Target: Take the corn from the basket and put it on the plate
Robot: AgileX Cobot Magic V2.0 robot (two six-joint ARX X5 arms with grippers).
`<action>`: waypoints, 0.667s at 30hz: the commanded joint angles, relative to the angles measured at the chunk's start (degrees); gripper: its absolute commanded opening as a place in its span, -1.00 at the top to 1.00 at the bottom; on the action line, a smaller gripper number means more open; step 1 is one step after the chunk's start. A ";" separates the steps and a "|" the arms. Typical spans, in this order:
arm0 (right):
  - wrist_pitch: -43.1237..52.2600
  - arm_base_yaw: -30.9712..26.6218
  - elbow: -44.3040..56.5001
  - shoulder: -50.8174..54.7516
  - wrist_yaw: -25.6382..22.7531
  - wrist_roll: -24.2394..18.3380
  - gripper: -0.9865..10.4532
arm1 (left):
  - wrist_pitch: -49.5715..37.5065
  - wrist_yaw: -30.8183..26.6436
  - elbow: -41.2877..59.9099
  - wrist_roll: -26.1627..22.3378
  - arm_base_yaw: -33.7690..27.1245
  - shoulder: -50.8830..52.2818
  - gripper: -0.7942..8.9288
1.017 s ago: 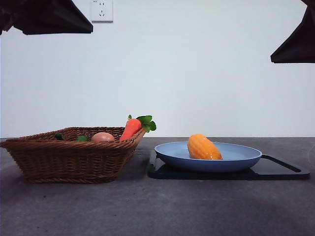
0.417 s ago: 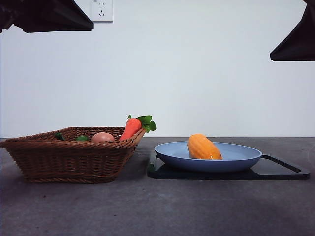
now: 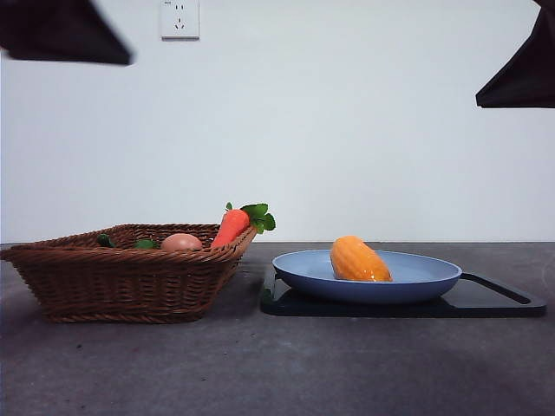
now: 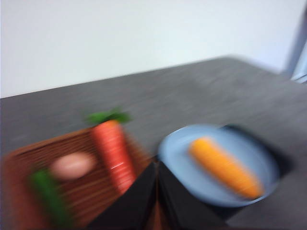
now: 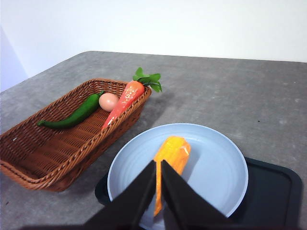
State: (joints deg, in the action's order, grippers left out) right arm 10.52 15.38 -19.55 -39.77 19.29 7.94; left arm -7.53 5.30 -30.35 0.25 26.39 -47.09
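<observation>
The orange-yellow corn (image 3: 358, 260) lies in the light-blue plate (image 3: 434, 279), right of the wicker basket (image 3: 121, 282). Both arms hang high above the table, seen only as black tips at the front view's top corners. My left gripper (image 4: 157, 167) is shut and holds nothing; its blurred wrist view looks down on the corn (image 4: 224, 166) and the plate (image 4: 177, 148). My right gripper (image 5: 159, 165) is also shut and bare, well above the corn (image 5: 173, 151) in the plate (image 5: 216, 163).
The basket (image 5: 57, 148) holds a carrot (image 3: 231, 227) leaning on its rim, a pinkish egg (image 3: 180, 243) and a green chili (image 5: 76, 112). The plate rests on a flat black tray (image 3: 494, 302). A wall socket (image 3: 179, 18) is on the back wall.
The black arm tip at the front view's top left has drawn back toward the corner. Corn, plate and basket have not moved.
</observation>
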 commanded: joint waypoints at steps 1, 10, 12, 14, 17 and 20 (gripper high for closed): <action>0.59 0.24 -0.28 -0.17 -0.07 0.61 0.82 | 3.67 -0.44 1.81 -4.70 -5.07 4.09 0.82; 0.59 0.24 -0.28 -0.17 -0.07 0.61 0.82 | 4.57 -1.14 15.50 -5.60 -20.04 22.16 0.82; 0.59 0.24 -0.28 -0.17 -0.07 0.61 0.82 | 4.55 -1.14 18.18 -5.57 -21.90 25.75 0.82; 0.59 0.24 -0.28 -0.17 -0.07 0.61 0.82 | 4.81 -1.14 20.83 -5.57 -23.56 29.24 0.82; 0.59 0.24 -0.28 -0.17 -0.07 0.61 0.82 | 5.14 -1.14 24.00 -5.42 -25.22 33.53 0.82; 0.59 0.24 -0.28 -0.17 -0.07 0.63 0.82 | 5.53 -1.14 25.97 -5.38 -25.99 36.44 0.82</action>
State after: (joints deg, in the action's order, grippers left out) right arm 10.55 15.38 -19.55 -39.77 19.31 7.94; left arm -1.32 4.36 -4.38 -4.82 0.56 -10.96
